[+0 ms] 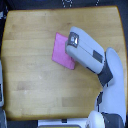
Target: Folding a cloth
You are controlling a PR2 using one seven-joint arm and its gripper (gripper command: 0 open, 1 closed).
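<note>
The pink cloth [61, 50] lies flat on the wooden table [30, 65], near the middle from left to right, a little toward the exterior view's top. It looks four-sided, with its right part hidden under the arm. The robot's grey and white arm reaches in from the lower right, and its gripper [74, 41] end sits over the cloth's upper right edge. The fingers are not distinguishable in this blurred top view, so whether they are open or shut on the cloth cannot be told.
The wooden table fills most of the view, with dark floor beyond its top corners. The robot's white body [107, 107] stands at the lower right. A pale object [1, 85] shows at the left edge.
</note>
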